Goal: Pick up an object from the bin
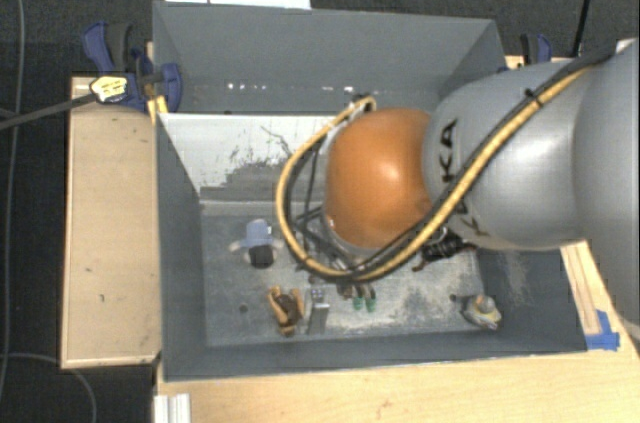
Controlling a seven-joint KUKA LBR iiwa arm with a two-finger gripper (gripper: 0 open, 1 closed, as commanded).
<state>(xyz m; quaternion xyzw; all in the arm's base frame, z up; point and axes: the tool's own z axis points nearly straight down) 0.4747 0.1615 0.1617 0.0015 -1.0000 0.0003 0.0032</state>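
Note:
My gripper (338,289) pokes out under the orange cover, low over the bin floor near the front middle. A small grey metal piece (320,311) lies just below it, and two tiny green bits (362,304) lie beside that to the right. Left of these, close to the front wall, rests a brown crumpled thing (285,308). Further left and back stands a small object with a pale blue top and a black base (258,244). I cannot make out whether anything sits in the gripper.
A small beige and grey object (482,311) lies at the front right of the floor. The arm and its cover hide the middle and right back of the bin. Cables loop round the cover.

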